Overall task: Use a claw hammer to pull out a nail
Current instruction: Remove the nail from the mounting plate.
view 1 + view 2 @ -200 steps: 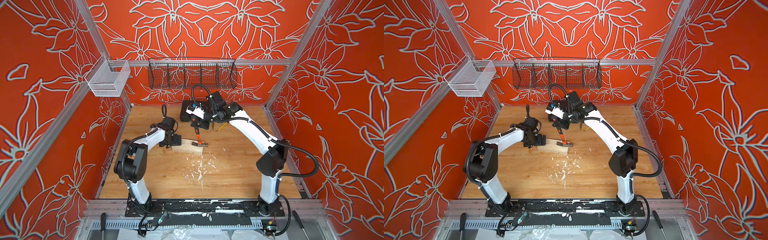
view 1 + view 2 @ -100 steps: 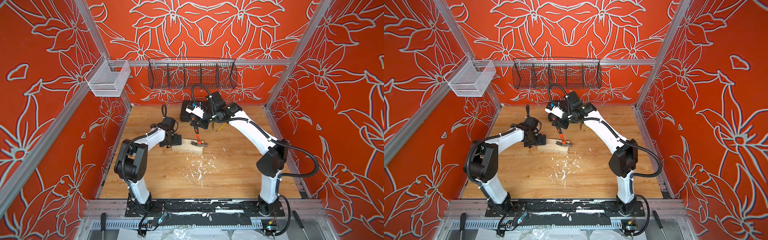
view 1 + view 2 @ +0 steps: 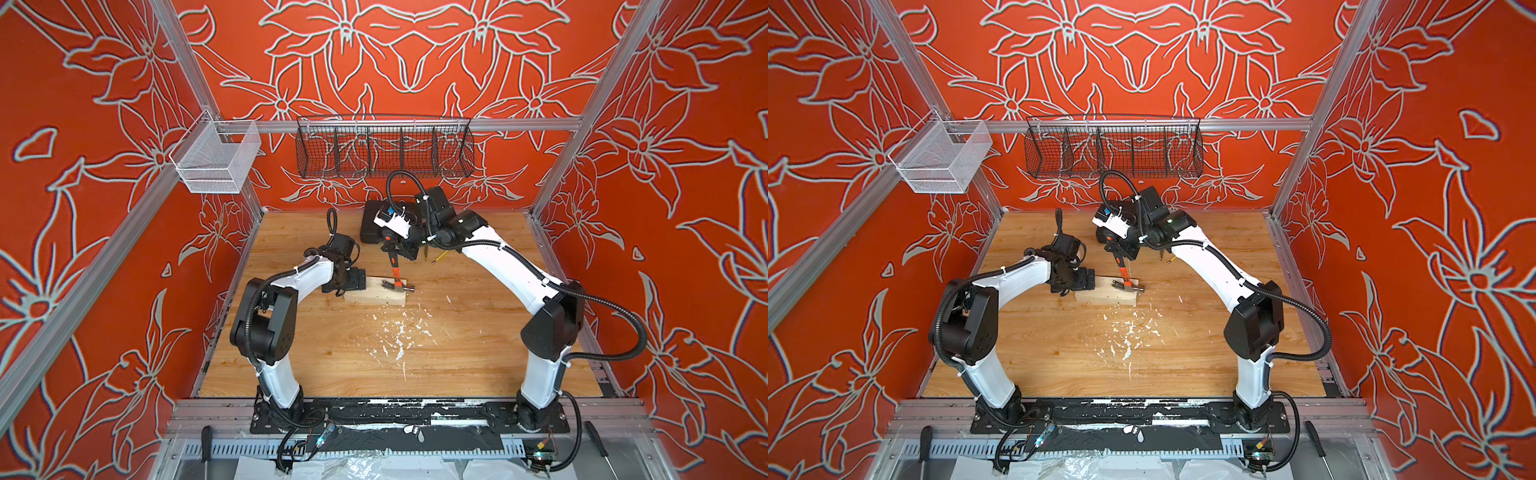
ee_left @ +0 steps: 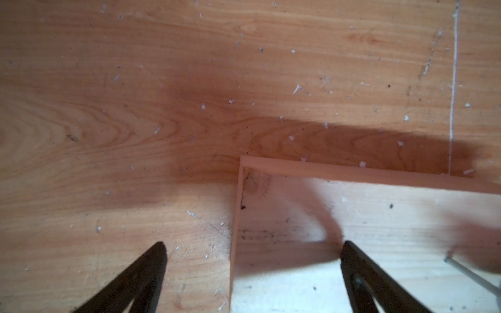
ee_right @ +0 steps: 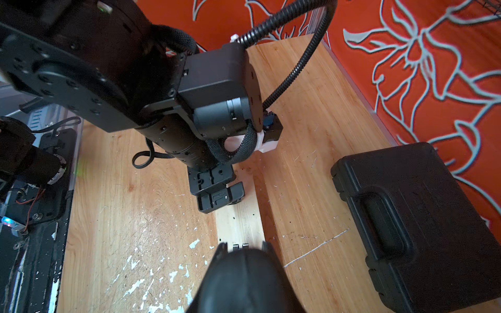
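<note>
The right gripper (image 3: 400, 250) is clamped tight on the black rubber end of the claw hammer (image 3: 397, 272). In the right wrist view that rubber end fills the foreground and hides the orange shaft, so only the claw tips show past it. The shaft leans steeply, with its grip end up toward the back wall and its steel head down on the wood block (image 3: 374, 296), claw toward the left arm. The left gripper (image 4: 252, 246) is spread wide and holds nothing. One of its fingers (image 4: 151, 267) is over the table and the other over the block's end; contact is unclear. The nail (image 4: 461, 268) is too small to find in both top views. In the left wrist view it shows only as a thin grey pin on the block, cut by the frame edge.
</note>
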